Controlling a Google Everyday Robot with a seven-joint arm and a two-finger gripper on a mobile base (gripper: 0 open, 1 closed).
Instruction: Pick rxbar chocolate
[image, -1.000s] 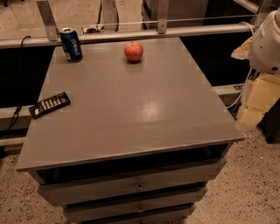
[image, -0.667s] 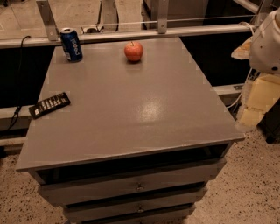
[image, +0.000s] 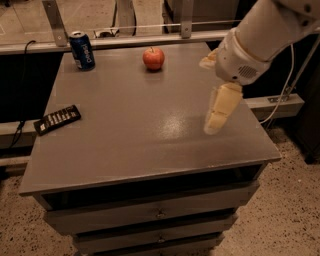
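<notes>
Evidently barely begun: bar (image: 57, 119) lies untouched at the bench (image: 125, 150) left edge; gripper (image: 206, 97) hovers near the right edge, fingers (image: 219, 109) spread, empty.

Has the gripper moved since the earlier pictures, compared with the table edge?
Yes. The gripper was outside the table edge; now it hangs over the tabletop, on the side away from the black bar.

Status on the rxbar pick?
Gripper over table's right side. Rxbar flat at left edge, untouched. Can, apple at back, off the path.
</notes>
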